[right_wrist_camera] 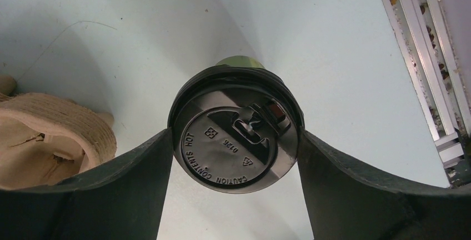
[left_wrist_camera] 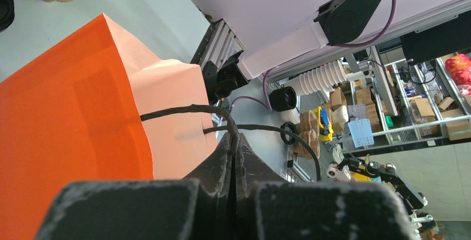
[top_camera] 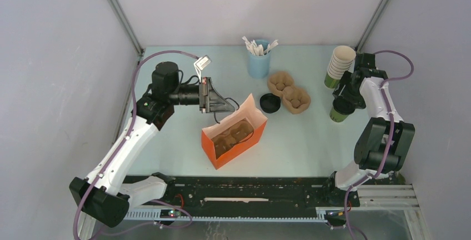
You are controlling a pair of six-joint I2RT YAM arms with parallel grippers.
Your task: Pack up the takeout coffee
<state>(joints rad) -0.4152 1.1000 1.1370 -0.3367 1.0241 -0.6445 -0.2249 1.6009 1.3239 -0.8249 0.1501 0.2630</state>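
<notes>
Your right pincer [right_wrist_camera: 234, 140] was closing on the takeout coffee [right_wrist_camera: 225, 159] at its lid on the table [top_camera: 300, 145] (far right, near the cup stack [top_camera: 340, 65]), while your left pincer [left_wrist_camera: 233, 159] pinched the orange bag [left_wrist_camera: 72, 112] by its handle [left_wrist_camera: 172, 110].

Blue cup of stirrers [top_camera: 259, 63], stack of lidless cups [top_camera: 340, 63], loose black lid [top_camera: 269, 103], pulp carrier [top_camera: 295, 99]

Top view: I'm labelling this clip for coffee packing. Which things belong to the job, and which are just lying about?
Job: lidded cup, flanked by right gripper; orange bag with carrier inside; bag handle, pinched by left gripper.
Lying about: cup stack; loose lid; spare carriers; blue cup of sticks.
</notes>
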